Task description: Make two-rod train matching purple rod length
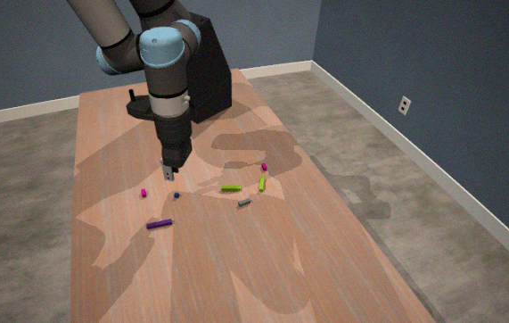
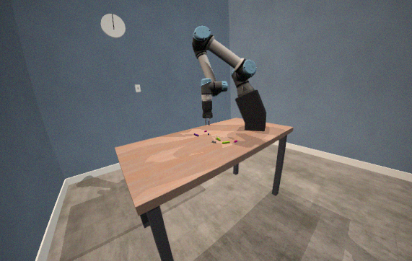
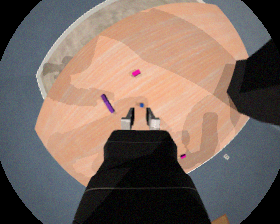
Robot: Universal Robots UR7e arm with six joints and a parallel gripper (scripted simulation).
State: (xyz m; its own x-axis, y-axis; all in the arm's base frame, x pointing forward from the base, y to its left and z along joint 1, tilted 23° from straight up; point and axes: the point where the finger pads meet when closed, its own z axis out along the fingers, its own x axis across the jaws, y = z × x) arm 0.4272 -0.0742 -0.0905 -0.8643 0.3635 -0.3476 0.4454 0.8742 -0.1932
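The purple rod lies flat at the table's left middle; it also shows in the wrist view. A small blue rod lies just behind it, and a magenta rod lies to the left. Two lime rods, a grey rod and a second magenta rod lie to the right, all apart from each other. My gripper hangs above the table near the blue rod, fingers partly open with nothing between them.
The arm's black base stands at the table's far end. The table's left edge runs well away from the left magenta rod. In the exterior view the gripper is well above the rods.
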